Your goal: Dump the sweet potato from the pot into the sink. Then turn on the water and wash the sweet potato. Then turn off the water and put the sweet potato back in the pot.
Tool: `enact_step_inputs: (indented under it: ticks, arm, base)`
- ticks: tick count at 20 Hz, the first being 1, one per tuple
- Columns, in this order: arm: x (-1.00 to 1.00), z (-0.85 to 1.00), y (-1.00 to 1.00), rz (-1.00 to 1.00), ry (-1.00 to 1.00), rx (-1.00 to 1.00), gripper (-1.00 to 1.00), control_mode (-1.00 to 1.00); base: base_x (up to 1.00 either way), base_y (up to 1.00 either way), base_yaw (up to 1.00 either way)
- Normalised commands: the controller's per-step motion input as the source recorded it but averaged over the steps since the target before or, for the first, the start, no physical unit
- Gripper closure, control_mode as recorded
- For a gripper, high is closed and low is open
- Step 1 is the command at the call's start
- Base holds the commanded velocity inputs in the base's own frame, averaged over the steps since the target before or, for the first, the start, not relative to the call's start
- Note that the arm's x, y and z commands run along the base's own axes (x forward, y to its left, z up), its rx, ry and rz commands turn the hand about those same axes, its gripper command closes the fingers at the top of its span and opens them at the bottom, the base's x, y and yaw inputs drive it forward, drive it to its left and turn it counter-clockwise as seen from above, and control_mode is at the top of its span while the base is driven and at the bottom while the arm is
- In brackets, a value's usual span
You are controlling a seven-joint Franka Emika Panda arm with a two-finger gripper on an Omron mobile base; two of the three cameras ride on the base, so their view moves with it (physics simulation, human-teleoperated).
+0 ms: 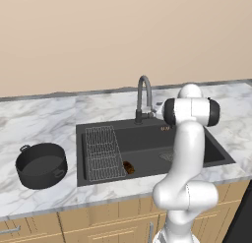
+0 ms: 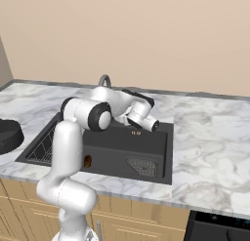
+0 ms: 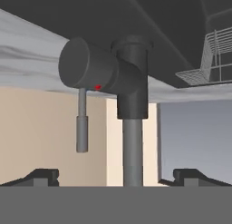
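Note:
The sweet potato [image 1: 129, 167] lies on the floor of the sink [image 1: 197, 138], just right of the wire rack [image 1: 103, 152]; it also peeks out beside the arm [image 2: 88, 161]. On the counter left of the sink stands the dark pot [image 1: 41, 164], with nothing showing inside. My gripper [image 3: 115, 177] is open at the faucet [image 1: 143, 97], level with its base; the faucet's pipe [image 3: 132, 150] rises between the spread fingertips [image 3: 41, 177]. The faucet's lever [image 3: 82, 128] hangs beside the pipe in the rolled hand view. No water shows. From the right, the hand [image 2: 141, 117] reaches over the sink's back edge.
A marble counter [image 1: 39, 119] surrounds the sink, backed by a beige wall. A drain strainer [image 2: 144, 167] sits at the basin's right end. Wooden cabinet fronts [image 1: 98, 222] run below. The wide counter stretch [image 2: 210, 137] lies right of the sink.

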Motion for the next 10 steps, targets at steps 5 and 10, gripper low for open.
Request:
enact_step_inputs:
  ticks: [5,10]
  arm:
    - [0.25,-0.1,0.0,-0.01,0.03,0.0,-1.0,-1.0]
    - [0.25,-0.12,0.0,-0.01,0.04,0.0,-1.0,-1.0]
  base:
    - [0.0,0.0,0.0]
    - [0.0,0.0,0.0]
